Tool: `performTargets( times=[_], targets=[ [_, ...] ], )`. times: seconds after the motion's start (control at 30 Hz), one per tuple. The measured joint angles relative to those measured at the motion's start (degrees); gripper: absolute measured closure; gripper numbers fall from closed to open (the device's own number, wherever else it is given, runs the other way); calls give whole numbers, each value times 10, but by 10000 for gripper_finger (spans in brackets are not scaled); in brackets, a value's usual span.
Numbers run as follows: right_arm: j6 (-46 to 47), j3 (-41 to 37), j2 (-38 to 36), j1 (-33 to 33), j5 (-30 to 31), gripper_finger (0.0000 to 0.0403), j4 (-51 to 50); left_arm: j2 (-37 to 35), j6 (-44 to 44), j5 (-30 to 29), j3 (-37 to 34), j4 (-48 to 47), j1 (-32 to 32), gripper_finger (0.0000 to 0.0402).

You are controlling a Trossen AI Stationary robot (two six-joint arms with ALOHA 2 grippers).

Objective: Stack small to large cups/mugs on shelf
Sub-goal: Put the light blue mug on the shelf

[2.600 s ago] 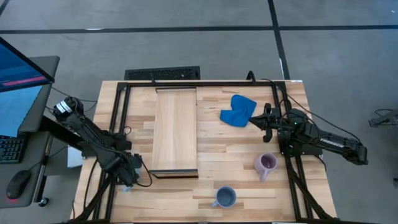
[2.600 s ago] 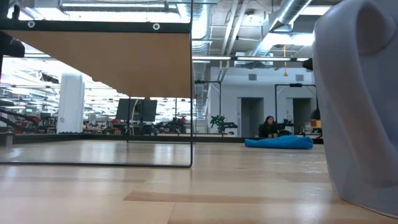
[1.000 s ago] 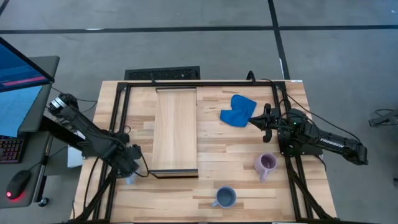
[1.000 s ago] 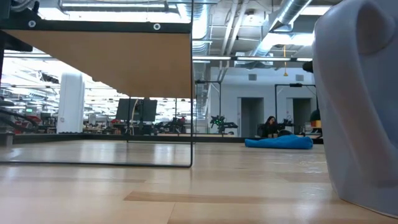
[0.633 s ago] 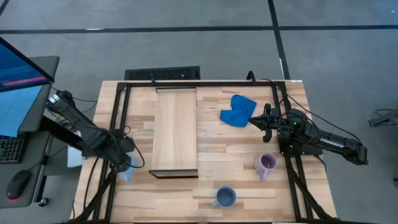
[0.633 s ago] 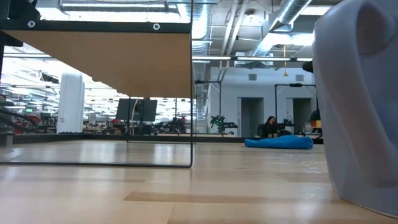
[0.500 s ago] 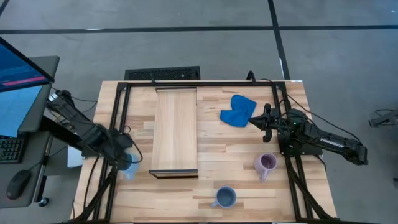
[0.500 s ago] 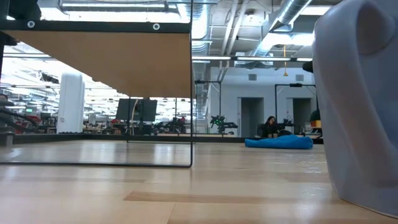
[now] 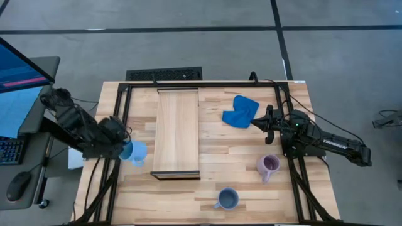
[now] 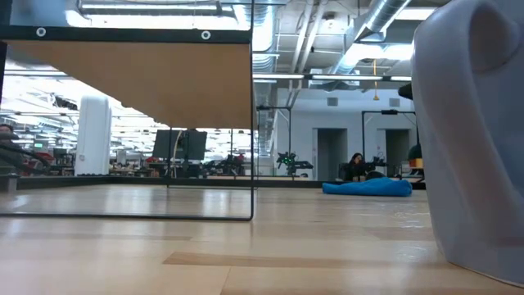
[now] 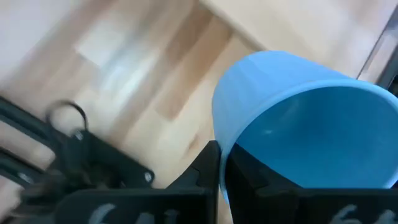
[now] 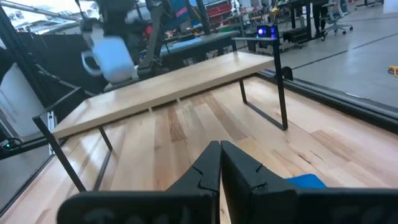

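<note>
The light blue mug [image 9: 136, 152] hangs above the table just left of the shelf [image 9: 178, 130], with my left gripper [image 9: 125, 150] shut on it; the right wrist view shows this mug [image 12: 112, 58] higher than the shelf board [image 12: 186, 84]. The lilac mug [image 9: 268, 166] stands on the table at the right. Near the front edge stands the slate blue mug [image 9: 227, 199], filling the right of the low view [image 10: 475, 139]. My right gripper [image 9: 254, 120] waits shut beside the blue cloth [image 9: 240, 111], touching nothing. My left gripper holds the light blue mug by its wall at the rim [image 11: 219, 134], one finger [image 11: 208, 163] outside and the other inside the hollow. The mug is lifted clear of the table and the shelf.
The shelf stands on thin dark legs [image 12: 278, 99] with open space under its board [image 10: 139, 78]. Black frame rails [image 9: 119, 113] run along the table's left, right and far sides. Bare wood lies between the shelf and the two standing mugs.
My left gripper has risen and gone toward the table's far edge, rolling its wrist as it went. The light blue mug has come up with it from the table near the shelf's near-left corner and now hangs clear beside the shelf.
</note>
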Motion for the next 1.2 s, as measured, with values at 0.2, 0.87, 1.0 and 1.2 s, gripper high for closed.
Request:
performTargets(
  times=[0.2,0.87,1.0,1.2],
  targets=[
    [0,-2,0,0,1,369,2,24,6,-81,93,-18,1,401],
    [1,-2,0,0,1,369,18,188,10,2,226,-12,169,401],
    [1,-2,0,1,1,369,18,217,45,37,236,24,209,401],
    [40,-2,0,1,0,369,18,258,73,78,248,51,255,401]
  ],
)
